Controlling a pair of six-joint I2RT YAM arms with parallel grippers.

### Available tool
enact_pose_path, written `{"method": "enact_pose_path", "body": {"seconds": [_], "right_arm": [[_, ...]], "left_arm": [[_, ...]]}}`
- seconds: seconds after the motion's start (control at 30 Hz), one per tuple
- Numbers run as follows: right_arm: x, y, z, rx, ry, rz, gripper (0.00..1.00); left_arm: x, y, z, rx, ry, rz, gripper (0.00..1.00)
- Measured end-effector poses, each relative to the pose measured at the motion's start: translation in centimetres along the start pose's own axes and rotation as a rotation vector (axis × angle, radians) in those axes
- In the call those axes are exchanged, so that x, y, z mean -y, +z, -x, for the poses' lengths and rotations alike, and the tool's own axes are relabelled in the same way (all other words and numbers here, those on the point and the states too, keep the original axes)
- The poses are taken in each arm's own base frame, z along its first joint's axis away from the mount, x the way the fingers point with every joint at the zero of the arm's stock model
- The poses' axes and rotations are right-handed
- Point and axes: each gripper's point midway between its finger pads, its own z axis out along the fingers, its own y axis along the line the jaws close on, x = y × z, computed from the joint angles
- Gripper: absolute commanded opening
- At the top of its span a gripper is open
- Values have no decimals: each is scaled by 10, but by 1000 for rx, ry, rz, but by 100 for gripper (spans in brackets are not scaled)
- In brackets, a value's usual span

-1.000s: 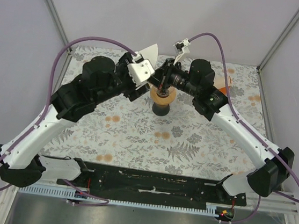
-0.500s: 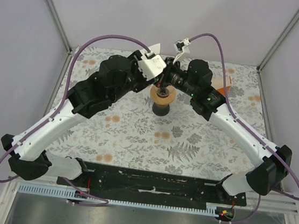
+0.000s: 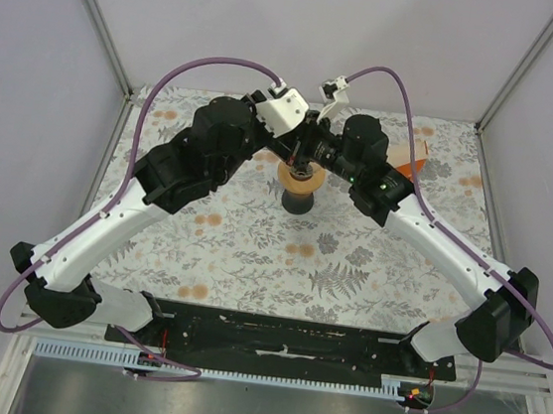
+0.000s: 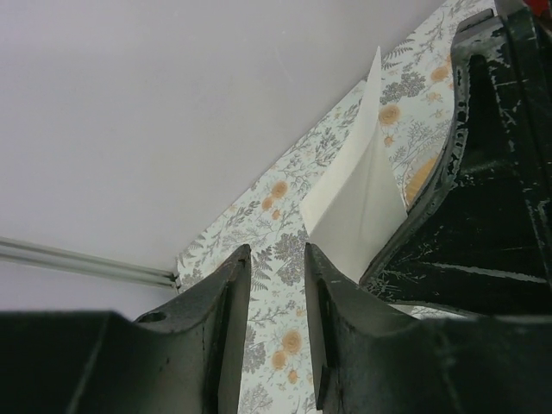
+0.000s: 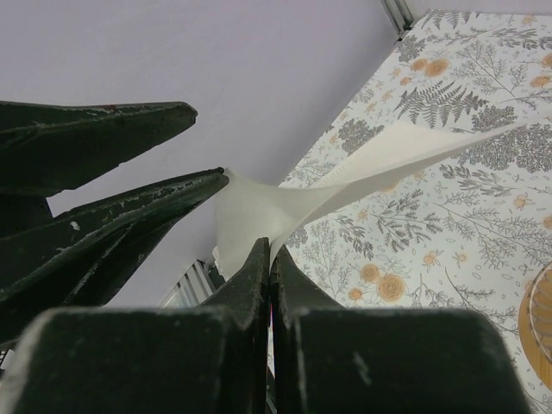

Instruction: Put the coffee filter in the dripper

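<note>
Pinching the coffee filter, right gripper is clamped; left gripper gapes narrowly; wrists half-hide the dripper towards the table far edge.

A floral tablecloth is covering the table; a dark cup is standing far-centre, an orange box peeking out far-right.

surface: floral-patterned table | on it: dark cup centre-back; orange box back right
</note>
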Motion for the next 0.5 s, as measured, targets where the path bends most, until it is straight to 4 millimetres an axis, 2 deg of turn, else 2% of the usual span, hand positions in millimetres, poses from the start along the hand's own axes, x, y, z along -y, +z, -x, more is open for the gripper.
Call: {"method": "enact_pose_path", "body": {"seconds": [0.2,0.5], "right_arm": [[2,0,-1,-1,-24,-6,0],[4,0,-2,-8,-83,-23,0]], "left_arm": [[4,0,1,5,-3,-24,48],[15,7,-5,-36,12,-62,50]]}}
